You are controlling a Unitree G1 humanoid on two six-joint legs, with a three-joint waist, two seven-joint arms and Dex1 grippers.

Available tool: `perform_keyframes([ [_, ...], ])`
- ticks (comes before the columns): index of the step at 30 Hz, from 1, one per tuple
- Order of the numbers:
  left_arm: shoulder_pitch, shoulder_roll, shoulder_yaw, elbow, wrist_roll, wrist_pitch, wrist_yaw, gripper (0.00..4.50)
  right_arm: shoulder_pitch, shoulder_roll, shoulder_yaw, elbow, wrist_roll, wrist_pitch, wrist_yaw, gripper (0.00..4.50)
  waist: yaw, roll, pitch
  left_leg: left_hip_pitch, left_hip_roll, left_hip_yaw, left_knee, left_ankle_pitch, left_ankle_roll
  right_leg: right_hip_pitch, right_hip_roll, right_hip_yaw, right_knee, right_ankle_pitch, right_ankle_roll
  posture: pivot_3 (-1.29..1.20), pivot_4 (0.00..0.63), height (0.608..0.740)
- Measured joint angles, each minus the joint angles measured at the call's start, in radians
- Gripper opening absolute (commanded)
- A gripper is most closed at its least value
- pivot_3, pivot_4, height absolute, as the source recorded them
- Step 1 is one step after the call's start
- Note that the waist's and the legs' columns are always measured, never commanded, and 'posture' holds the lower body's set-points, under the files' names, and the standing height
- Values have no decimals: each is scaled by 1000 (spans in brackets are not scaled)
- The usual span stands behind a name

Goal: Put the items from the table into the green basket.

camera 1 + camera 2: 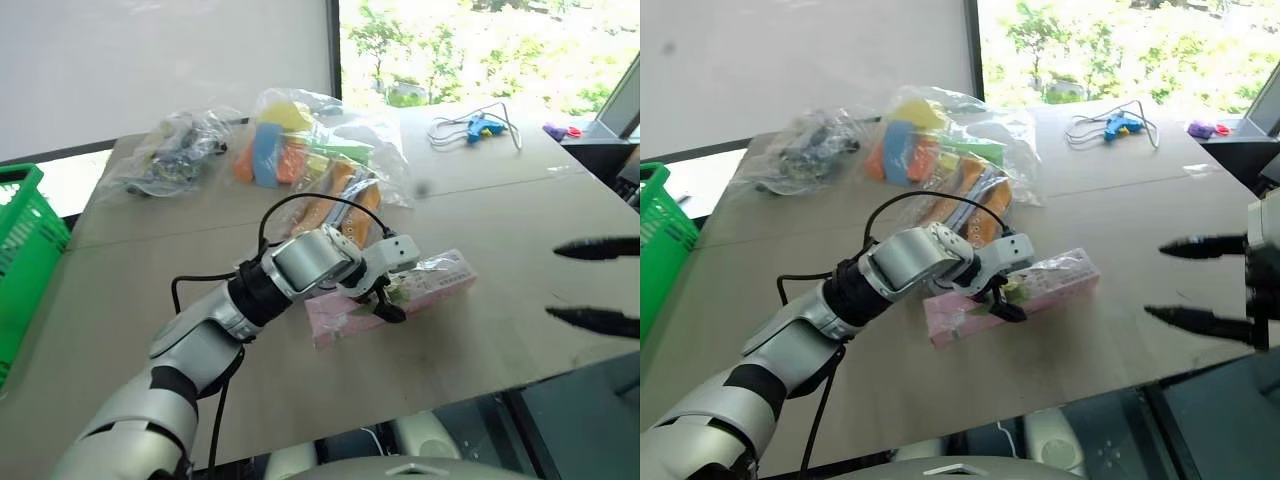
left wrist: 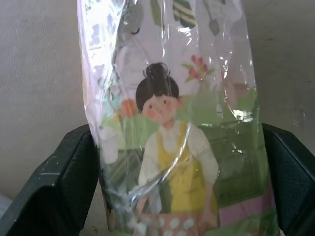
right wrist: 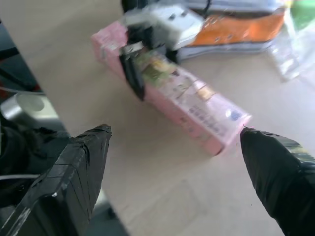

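Observation:
The long pink wrapped box [image 1: 445, 278] lies on the table [image 1: 500, 210] near its front edge. My left gripper [image 1: 388, 293] reaches down over the box's middle, open, with one finger [image 2: 54, 187] on each side of the wrapper [image 2: 172, 123]. My right gripper [image 1: 598, 284] hovers open and empty above the table's right side, pointing at the box [image 3: 197, 103]. Behind the box lie orange sneakers in a clear bag [image 1: 340, 200], a bag of colourful blocks [image 1: 275, 150] and a bag of dark bits [image 1: 175, 150]. The green basket [image 1: 20, 240] stands at the far left.
A blue tool with a looped cord [image 1: 480, 127] and a small purple thing [image 1: 558, 130] lie at the table's far right. The table's front edge runs just below the pink box, and bare tabletop stretches between the box and the basket.

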Motion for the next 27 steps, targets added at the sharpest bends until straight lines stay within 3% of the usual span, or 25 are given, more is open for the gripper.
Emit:
perform_keyframes([
  [3,4,-6,-5,0,33,-15,-7,4440,-142,-31,163,161,-59,-80,58,4500,-1,0,0,-1,0,-1,0,0,0,0,-1,-1,0,-1,2,-268,92,740],
  [7,4,-10,-6,0,57,-21,-15,4440,-229,-40,258,225,-75,-112,123,4500,1,3,2,-2,0,-1,0,-1,1,0,-1,0,0,0,6,-268,92,740],
  [10,12,-17,-4,-8,66,-18,-20,3599,-284,-42,294,233,-71,-118,155,4500,7,4,2,-1,0,-1,0,-1,1,0,-1,-1,1,0,7,-238,88,740],
  [12,31,-18,18,-23,71,-12,-13,2588,-297,-42,316,228,-67,-119,161,4500,14,4,1,-1,0,-1,0,-1,1,0,-1,0,1,0,7,-220,80,740],
  [17,71,-19,70,-84,73,-9,-10,875,-326,-23,339,227,-68,-133,161,4500,37,6,0,-1,0,0,0,-1,1,0,-1,0,1,0,7,-183,59,740],
  [24,133,4,240,-140,-28,23,-47,875,-380,64,347,226,-55,-138,142,4500,58,7,0,-3,0,0,1,-1,1,-3,-1,0,3,1,7,-136,29,740],
  [27,120,-28,529,-140,-146,128,-22,875,-493,153,366,211,-25,-137,97,4500,57,7,-1,-5,1,-1,4,-1,2,-5,0,0,4,2,8,-101,17,740],
])
